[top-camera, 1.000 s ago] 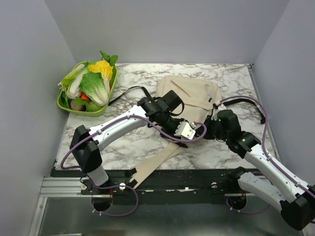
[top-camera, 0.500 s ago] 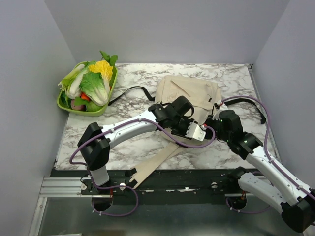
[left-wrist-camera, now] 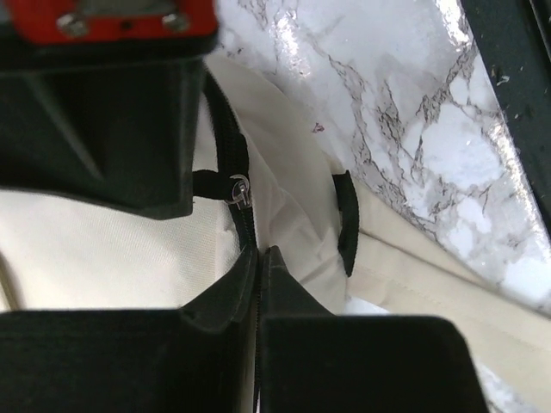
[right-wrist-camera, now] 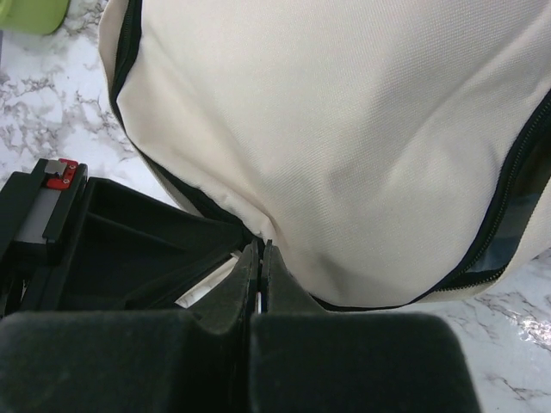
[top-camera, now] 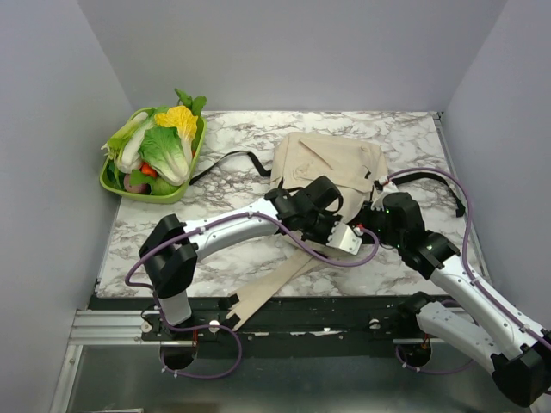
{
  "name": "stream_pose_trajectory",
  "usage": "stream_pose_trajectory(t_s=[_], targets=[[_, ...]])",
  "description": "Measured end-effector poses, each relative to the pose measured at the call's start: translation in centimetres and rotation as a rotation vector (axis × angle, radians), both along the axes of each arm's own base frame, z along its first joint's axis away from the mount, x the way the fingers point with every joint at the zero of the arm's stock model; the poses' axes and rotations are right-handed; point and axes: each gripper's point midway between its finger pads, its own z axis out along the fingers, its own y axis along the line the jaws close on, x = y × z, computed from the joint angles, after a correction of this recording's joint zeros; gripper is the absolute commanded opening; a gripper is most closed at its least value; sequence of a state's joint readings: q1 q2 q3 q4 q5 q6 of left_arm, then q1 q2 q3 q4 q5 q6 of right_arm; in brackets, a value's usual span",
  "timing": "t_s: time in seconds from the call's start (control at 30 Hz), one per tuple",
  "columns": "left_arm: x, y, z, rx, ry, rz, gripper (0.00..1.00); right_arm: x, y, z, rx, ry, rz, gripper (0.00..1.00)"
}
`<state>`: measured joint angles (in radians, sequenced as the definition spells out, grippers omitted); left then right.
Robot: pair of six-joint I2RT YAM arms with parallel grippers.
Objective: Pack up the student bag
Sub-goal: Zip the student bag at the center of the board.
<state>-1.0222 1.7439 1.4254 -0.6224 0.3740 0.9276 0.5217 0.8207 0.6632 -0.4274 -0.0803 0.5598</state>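
Observation:
The student bag (top-camera: 331,159), beige cloth with black zipper trim, lies on the marble table right of centre. My left gripper (top-camera: 356,231) reaches across to the bag's near edge. In the left wrist view its jaws (left-wrist-camera: 258,252) are pressed together on the black zipper trim (left-wrist-camera: 237,163), with beige cloth (left-wrist-camera: 86,249) on both sides. My right gripper (top-camera: 370,218) meets it from the right. In the right wrist view it (right-wrist-camera: 261,246) is shut, tips pinching the bag's (right-wrist-camera: 344,129) trimmed edge, with a thin sliver between the jaws.
A green basket (top-camera: 110,182) of toy vegetables stands at the back left. A black strap (top-camera: 225,162) trails left from the bag. A long beige strap (top-camera: 274,286) hangs over the front edge. Purple cables loop beside both arms.
My left arm has swung right along the bag's near edge toward the right gripper, and its jaws have closed onto the zipper trim. The right gripper has stayed put.

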Motion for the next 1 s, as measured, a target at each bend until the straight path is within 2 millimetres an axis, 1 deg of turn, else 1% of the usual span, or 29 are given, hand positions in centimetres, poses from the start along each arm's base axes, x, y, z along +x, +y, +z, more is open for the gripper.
stream_pose_trajectory(t_s=[0.03,0.3,0.47,0.63,0.73,0.77,0.9,1.0], targets=[[0.0,0.0,0.0,0.0,-0.004,-0.004,0.01,0.0,0.0,0.0,0.0,0.0,0.0,0.01],[-0.9,-0.3,-0.1,0.011,0.0,-0.001,0.0,0.0,0.0,-0.1,-0.002,0.004,0.0,0.01],[-1.1,-0.4,0.0,0.015,0.0,0.001,0.0,0.0,-0.1,-0.2,-0.005,0.005,-0.003,0.01],[-1.2,0.1,-0.1,0.028,0.0,-0.004,0.0,-0.1,-0.9,-0.8,-0.039,0.022,-0.035,0.01],[-1.1,1.2,0.1,0.027,-0.009,-0.003,0.0,-0.3,-1.1,-1.1,-0.047,0.038,-0.048,0.01],[-1.1,1.9,0.4,0.025,-0.017,-0.004,0.0,-0.3,-1.1,-1.1,-0.045,0.042,-0.051,0.01],[-0.9,4.0,1.5,0.004,-0.064,-0.016,0.0,-0.3,-0.6,-0.8,-0.02,0.041,-0.044,0.01],[-0.6,5.4,1.6,0.004,-0.085,-0.022,0.0,-0.3,-0.2,-0.5,0.0,0.036,-0.039,0.01]])
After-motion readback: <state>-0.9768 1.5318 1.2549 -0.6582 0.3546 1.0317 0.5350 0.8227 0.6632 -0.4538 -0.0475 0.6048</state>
